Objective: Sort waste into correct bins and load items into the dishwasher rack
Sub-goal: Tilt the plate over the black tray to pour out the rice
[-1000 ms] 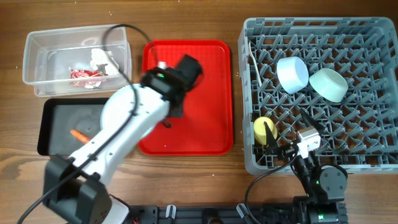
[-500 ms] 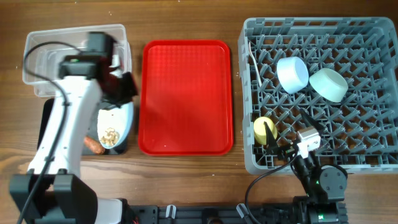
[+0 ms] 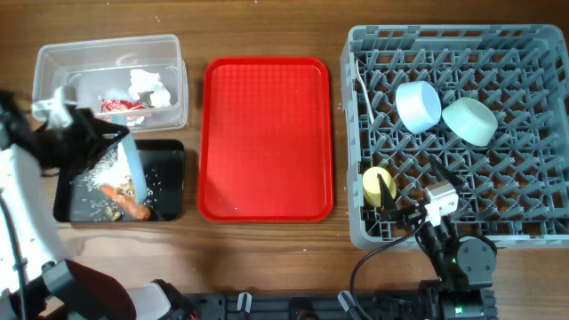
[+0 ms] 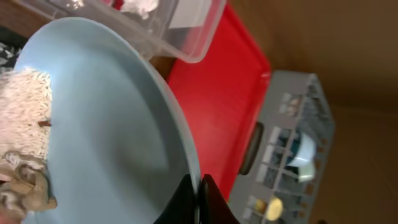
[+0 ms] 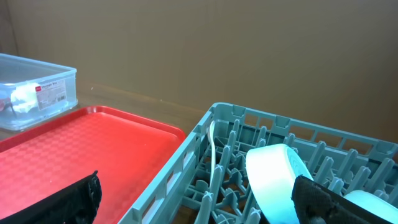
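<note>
My left gripper point(image 3: 114, 142) is shut on the rim of the pale blue plate point(image 3: 135, 171) and holds it tilted steeply over the black tray point(image 3: 171, 182). In the left wrist view, the jaws point(image 4: 198, 186) pinch the plate point(image 4: 112, 124), and rice point(image 4: 25, 106) and brown scraps point(image 4: 22, 183) cling to it. Rice, scraps and a carrot piece point(image 3: 113, 190) lie in the black tray. The clear tub point(image 3: 53, 71) holds the tissue point(image 3: 148, 84) and the wrapper point(image 3: 120, 107). My right gripper point(image 3: 413, 182) is open and empty over the front of the rack point(image 3: 356, 133).
The rack holds the light blue bowl point(image 3: 418, 105), mint-green bowl point(image 3: 469, 120), yellow cup point(image 3: 377, 185) and white spoon point(image 3: 360, 80). The red serving tray point(image 3: 267, 133) lies between the bins and the rack.
My left arm swung left from the red tray with the plate and tipped it over the black tray. Food now lies in that tray. The right arm has not moved.
</note>
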Motion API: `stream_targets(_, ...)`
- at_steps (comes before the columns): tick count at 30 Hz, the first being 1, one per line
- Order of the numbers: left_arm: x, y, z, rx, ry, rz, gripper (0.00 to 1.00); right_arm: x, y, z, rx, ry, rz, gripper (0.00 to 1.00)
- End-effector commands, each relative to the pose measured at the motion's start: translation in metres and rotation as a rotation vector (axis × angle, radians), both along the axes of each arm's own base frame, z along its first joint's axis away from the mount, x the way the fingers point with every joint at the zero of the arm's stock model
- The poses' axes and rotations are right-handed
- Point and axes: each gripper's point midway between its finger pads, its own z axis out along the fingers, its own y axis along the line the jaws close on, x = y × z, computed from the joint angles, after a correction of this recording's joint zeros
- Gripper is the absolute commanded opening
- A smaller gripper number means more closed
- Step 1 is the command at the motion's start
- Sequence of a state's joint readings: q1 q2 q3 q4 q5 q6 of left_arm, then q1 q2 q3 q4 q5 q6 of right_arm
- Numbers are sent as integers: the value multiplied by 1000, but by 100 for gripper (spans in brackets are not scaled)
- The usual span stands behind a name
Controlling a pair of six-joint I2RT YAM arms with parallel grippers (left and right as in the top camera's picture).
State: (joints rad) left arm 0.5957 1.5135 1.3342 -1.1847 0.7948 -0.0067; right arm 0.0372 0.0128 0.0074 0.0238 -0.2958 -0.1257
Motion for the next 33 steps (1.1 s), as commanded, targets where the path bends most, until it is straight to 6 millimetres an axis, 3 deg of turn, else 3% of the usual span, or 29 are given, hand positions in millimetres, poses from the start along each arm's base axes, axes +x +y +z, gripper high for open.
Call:
stream_targets(1,-4,3,48,-153,-292,-47,4,-1,2,2,-5,-12,15,100)
stream_targets(12,-44,41,107,-254,-656,91,4,-1,2,2,-5,-12,15,100)
stream_targets(16,-56,53,110,-230,-679,152,4,-1,2,2,-5,-12,15,100)
stream_targets(19,-56,50,106,-243,-668,146,4,-1,2,2,-5,-12,15,100)
stream_targets(24,-45,13,100,-250,-624,-2,4,-1,2,2,-5,-12,15,100)
stream_targets(29,-36,-53,81,-201,-544,-302,4,-1,2,2,-5,-12,15,100)
stream_targets(33,-24,-121,58,-155,-431,-561,4,-1,2,2,-5,-12,15,100)
